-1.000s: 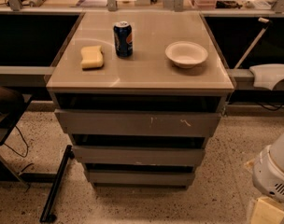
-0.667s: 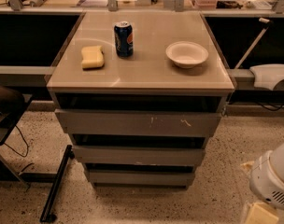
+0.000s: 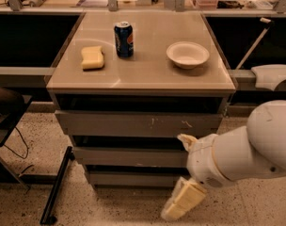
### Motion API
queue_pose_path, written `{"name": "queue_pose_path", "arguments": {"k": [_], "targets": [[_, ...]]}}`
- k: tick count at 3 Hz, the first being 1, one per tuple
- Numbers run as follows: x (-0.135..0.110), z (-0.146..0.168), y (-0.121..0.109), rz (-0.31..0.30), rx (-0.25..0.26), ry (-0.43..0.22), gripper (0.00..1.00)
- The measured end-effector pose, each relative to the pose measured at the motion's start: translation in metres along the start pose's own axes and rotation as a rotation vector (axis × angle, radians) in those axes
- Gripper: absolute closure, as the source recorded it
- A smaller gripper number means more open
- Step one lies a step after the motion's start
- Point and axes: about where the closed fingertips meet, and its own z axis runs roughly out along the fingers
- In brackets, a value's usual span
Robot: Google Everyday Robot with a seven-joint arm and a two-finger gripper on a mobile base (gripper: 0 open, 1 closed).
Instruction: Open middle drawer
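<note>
The grey cabinet has three flat drawer fronts under its top. The large top front [image 3: 138,125] has pale scratch marks. The middle drawer [image 3: 129,157] sits below it, with a dark gap above its front. The smallest front [image 3: 133,178] is at the bottom. My white arm [image 3: 246,149] comes in from the right. My gripper [image 3: 180,185] hangs in front of the right end of the middle and bottom fronts and hides that part of them.
On the cabinet top [image 3: 147,76] stand a blue soda can [image 3: 123,40], a yellow sponge [image 3: 92,58] and a white bowl [image 3: 187,54]. A black stand leg [image 3: 56,187] lies on the floor at the left. A dark chair [image 3: 4,112] is further left.
My arm has swung in from the lower right corner to the left and up, so the gripper now stands in front of the drawers' right side. The view has not shifted.
</note>
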Motion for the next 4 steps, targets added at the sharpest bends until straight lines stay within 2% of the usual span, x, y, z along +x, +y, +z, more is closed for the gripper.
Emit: {"name": "queue_pose_path", "arguments": {"k": [1, 2, 3, 4], "targets": [[-0.017, 0.004, -0.014, -0.015, 0.061, -0.04, 0.0], [-0.017, 0.004, -0.014, -0.015, 0.062, -0.039, 0.0], [-0.011, 0.02, -0.016, -0.016, 0.105, -0.054, 0.0], [-0.004, 0.086, -0.019, -0.043, 0.09, -0.066, 0.0]]}}
